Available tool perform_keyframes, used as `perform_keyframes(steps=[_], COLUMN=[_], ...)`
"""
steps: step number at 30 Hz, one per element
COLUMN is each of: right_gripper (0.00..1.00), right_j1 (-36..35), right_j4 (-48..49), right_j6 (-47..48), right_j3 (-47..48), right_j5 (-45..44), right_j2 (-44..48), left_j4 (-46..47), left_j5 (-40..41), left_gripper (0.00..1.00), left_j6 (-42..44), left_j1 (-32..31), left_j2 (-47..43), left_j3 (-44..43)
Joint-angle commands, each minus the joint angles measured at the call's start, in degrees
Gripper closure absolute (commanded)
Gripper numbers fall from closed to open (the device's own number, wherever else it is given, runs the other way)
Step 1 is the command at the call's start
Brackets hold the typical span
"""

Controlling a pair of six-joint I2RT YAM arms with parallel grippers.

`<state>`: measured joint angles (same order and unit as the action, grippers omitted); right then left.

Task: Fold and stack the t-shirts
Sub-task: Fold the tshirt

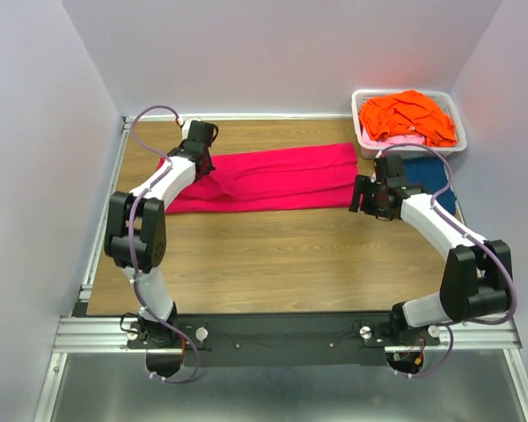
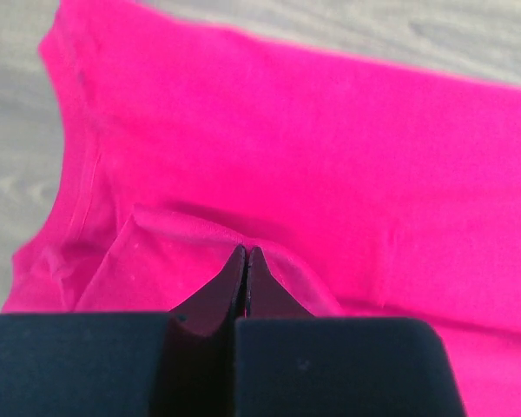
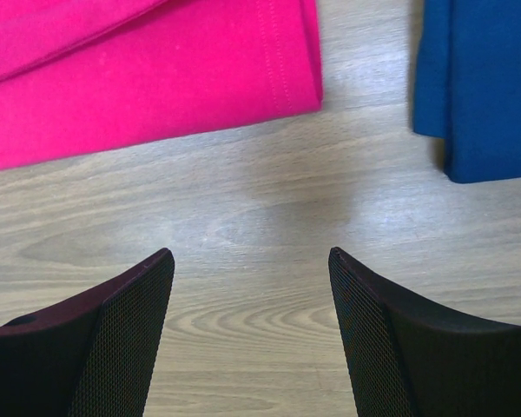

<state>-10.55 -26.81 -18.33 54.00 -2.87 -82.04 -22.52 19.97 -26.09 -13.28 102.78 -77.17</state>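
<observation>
A magenta-pink t-shirt (image 1: 273, 176) (image 2: 330, 148) lies folded into a long strip across the far half of the table. My left gripper (image 1: 202, 170) (image 2: 246, 252) is at its left end, shut on a raised ridge of the pink cloth. The shirt's right hem (image 3: 156, 78) shows in the right wrist view. Just off that end, my right gripper (image 1: 363, 195) (image 3: 249, 254) hangs open over bare wood, holding nothing. A dark blue t-shirt (image 1: 433, 176) (image 3: 482, 87) lies folded to its right. Orange t-shirts (image 1: 409, 114) are piled on a pale pink one (image 1: 396, 138) in the basket.
A white plastic basket (image 1: 363, 132) stands at the back right corner, touching the blue shirt's far side. Grey walls enclose the table on three sides. Bare wooden tabletop (image 1: 273, 255) stretches between the pink shirt and the arm bases.
</observation>
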Motion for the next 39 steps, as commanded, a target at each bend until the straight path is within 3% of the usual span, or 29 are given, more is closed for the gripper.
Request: perform_keyframes(steps=[1,12,15,18,19,21,26,29,33,39], right_gripper=[0.21,0.22,0.22,0.22,0.22,0.22,0.22,0.23,0.35,0.49], right_j1=[-0.35,-0.97,-0.88,-0.97,-0.97,-0.97,-0.97,-0.79,-0.62,2.10], right_j4=[0.09,2.90,4.04,4.83,5.10,5.36,6.24,7.73,10.01,15.72], right_j6=[1.36,1.01,0.31,-0.13,-0.30,-0.30,-1.01,-2.06,-3.38,-6.45], right_j3=[0.58,4.79,6.29,7.87,8.14,9.02,9.99,10.07,10.78,9.90], right_j5=[4.63,9.55,10.26,10.78,10.78,10.44,6.31,5.25,7.44,9.20], right_j2=[-1.63,-7.60,-9.98,-11.82,-12.09,-12.79,-13.50,-13.94,-15.43,-19.02], left_j4=[0.64,3.01,2.92,3.54,3.71,3.98,3.89,5.90,11.35,15.93], left_j5=[3.41,2.71,2.88,2.97,2.89,2.45,2.36,1.83,0.25,-10.64], left_gripper=[1.00,1.00,0.94,0.67,0.52,0.41,0.40,0.42,0.57,0.62], left_j6=[2.00,1.39,1.48,1.30,1.21,1.04,0.86,-0.80,-3.52,-5.20], left_j1=[0.62,1.32,1.50,2.11,2.29,2.64,3.08,3.96,5.98,15.46], left_j2=[4.44,11.38,12.79,12.88,12.71,11.75,5.51,-1.41,-8.55,-8.22], left_j3=[-7.45,-15.03,-15.30,-14.51,-14.33,-13.80,-11.00,-3.89,8.59,20.12])
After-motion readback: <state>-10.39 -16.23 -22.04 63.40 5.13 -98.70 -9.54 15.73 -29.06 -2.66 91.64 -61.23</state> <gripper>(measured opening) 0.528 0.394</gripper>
